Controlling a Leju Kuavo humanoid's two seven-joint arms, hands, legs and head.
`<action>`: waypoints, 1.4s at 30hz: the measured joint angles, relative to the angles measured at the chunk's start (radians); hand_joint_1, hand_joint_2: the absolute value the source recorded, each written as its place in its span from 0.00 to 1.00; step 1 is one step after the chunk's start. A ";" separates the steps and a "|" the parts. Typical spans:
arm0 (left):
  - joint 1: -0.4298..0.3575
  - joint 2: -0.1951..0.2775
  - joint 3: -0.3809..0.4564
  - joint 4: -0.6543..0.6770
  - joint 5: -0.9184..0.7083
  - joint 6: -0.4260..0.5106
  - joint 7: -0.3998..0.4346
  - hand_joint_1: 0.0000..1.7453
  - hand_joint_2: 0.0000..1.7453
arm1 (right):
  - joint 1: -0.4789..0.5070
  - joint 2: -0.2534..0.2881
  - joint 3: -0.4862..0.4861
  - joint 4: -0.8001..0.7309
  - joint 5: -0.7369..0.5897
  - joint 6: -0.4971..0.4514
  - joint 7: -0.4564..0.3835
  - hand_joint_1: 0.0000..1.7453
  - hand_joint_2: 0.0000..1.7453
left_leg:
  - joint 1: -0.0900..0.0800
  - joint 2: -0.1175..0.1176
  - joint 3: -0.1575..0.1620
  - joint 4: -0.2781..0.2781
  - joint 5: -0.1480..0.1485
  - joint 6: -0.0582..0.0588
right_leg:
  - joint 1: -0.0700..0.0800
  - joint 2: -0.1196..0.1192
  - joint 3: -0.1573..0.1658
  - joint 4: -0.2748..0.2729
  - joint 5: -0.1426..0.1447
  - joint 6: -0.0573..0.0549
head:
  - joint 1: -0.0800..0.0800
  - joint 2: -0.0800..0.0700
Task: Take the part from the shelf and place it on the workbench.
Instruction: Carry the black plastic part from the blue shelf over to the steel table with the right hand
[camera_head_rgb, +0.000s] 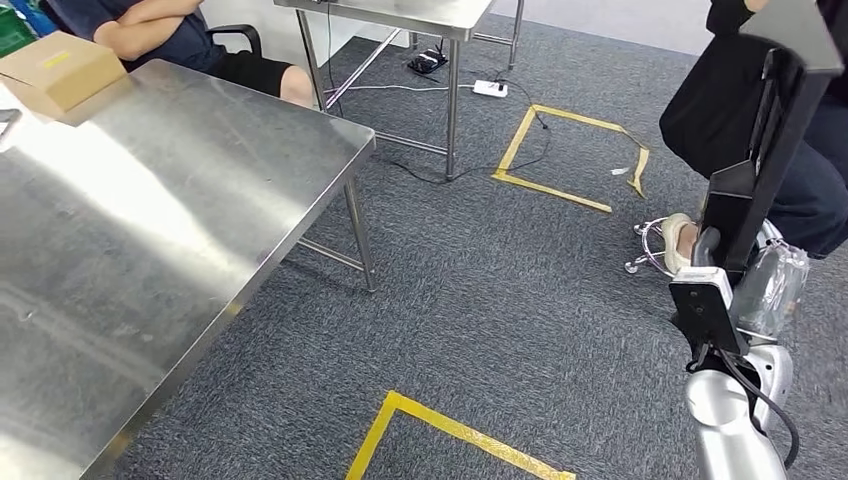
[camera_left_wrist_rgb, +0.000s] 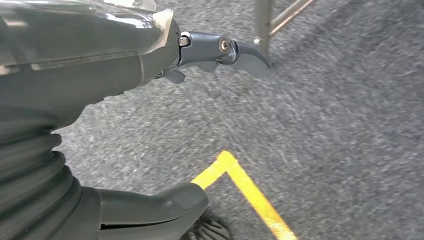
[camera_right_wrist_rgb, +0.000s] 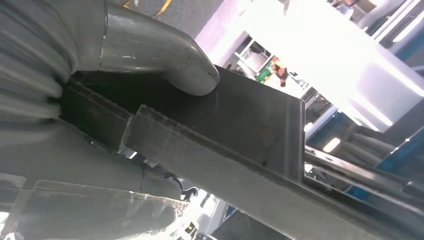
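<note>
A long black part stands nearly upright at the right edge of the head view, and my right hand grips it near its lower end. In the right wrist view my thumb presses on the part's flat black face, with a ridged bar of the part running beneath it. The steel workbench fills the left side, well apart from the part. My left hand hangs over the grey carpet with its dark fingers and thumb spread and nothing between them.
A cardboard box sits on the workbench's far corner, with a seated person behind it. Another person in dark clothes sits close behind the part. A second steel table, a power strip and yellow tape marks lie beyond.
</note>
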 joint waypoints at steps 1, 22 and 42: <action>0.001 0.000 0.000 0.000 0.000 0.000 0.000 0.00 1.00 | -0.001 0.001 0.000 0.000 -0.003 0.000 -0.001 1.00 1.00 | -0.001 0.026 -0.012 0.024 -0.018 -0.003 | -0.002 -0.009 0.000 -0.002 0.002 -0.009 | -0.003 0.000; -0.004 -0.001 0.001 0.000 -0.014 -0.006 -0.008 0.00 1.00 | 0.019 0.010 -0.003 -0.016 -0.068 -0.008 -0.023 1.00 1.00 | -0.003 0.118 0.022 -0.013 -0.005 0.042 | 0.009 -0.040 -0.123 0.275 -0.115 0.006 | -0.004 0.000; -0.012 -0.002 0.006 -0.002 -0.018 -0.003 -0.016 0.00 1.00 | 0.019 0.023 -0.010 -0.021 -0.067 -0.016 -0.024 1.00 1.00 | -0.007 0.120 0.092 0.005 -0.072 0.017 | 0.021 -0.046 -0.021 -0.003 0.032 -0.022 | -0.008 0.000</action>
